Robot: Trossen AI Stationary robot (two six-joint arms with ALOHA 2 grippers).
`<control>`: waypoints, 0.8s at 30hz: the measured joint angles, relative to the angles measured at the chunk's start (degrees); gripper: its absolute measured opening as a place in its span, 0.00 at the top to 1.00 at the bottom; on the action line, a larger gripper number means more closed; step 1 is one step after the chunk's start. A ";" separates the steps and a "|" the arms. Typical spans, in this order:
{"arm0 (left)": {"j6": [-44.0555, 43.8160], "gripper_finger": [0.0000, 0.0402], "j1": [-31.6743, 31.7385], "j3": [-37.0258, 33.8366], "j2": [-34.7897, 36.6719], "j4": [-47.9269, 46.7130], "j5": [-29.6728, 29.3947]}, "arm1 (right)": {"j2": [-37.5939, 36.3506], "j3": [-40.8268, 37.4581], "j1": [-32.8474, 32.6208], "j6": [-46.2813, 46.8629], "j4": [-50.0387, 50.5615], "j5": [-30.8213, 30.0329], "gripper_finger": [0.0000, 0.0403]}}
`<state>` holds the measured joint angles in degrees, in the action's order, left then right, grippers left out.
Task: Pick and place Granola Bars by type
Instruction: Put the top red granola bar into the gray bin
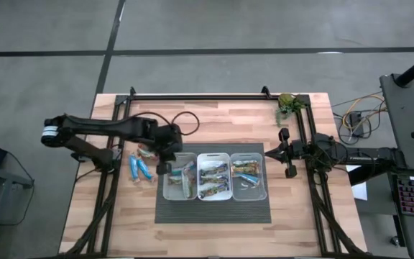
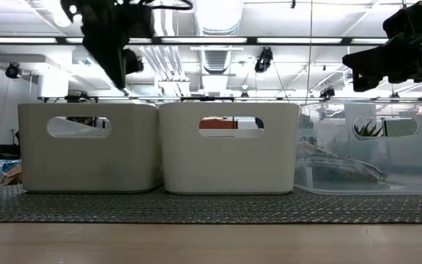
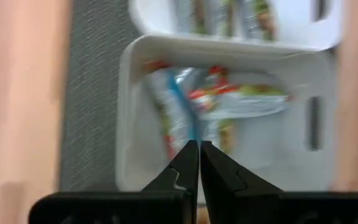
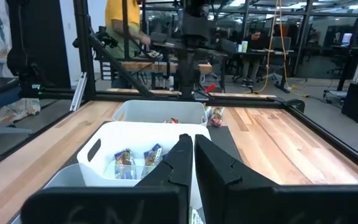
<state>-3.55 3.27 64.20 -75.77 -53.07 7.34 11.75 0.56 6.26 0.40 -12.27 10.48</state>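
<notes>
The left gripper is closest to its own camera, and its two dark fingers are pressed together with nothing between them. It hangs over the left bin, above the silvery granola bars with red marks that lie inside. The middle bin holds more bars, and the right bin has a few too. All three bins sit side by side on a dark mat. Some blue bars lie loose on the wooden table, just beside the left bin. The right gripper waits near the right bin, fingers together and empty.

What could go wrong? The loose blue bars lie close to each other, so a grab might catch two at once or push one away. The wrappers look shiny and slippery, so a bar could slide out on the way. The left gripper is shut now, so it must open before it can pick anything. A blue bar could also land in the wrong bin, since the bins touch.

No words on the wrappers can be read. A green plant sits at the far edge.
</notes>
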 joint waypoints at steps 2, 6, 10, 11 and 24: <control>-0.07 1.00 0.36 -1.45 1.41 -0.29 -3.83 | 0.02 0.00 0.02 0.00 -0.04 -0.04 0.98; 1.01 1.00 1.15 -4.22 3.67 -0.17 -10.81 | 0.00 0.00 0.01 0.00 -0.02 -0.02 0.98; 3.31 1.00 2.45 -6.35 5.61 -0.22 -16.02 | 0.02 0.00 0.02 0.02 -0.02 -0.02 0.98; 3.71 1.00 2.86 -6.48 5.80 -0.34 -16.50 | 0.02 0.00 0.00 0.00 -0.02 -0.02 0.98; 3.91 1.00 12.14 -2.70 6.80 -11.00 -11.28 | 0.03 0.00 0.02 0.00 -0.01 -0.02 0.98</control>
<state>0.36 15.42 61.50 -68.97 -64.06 -3.94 11.78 0.56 6.28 0.41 -12.29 10.46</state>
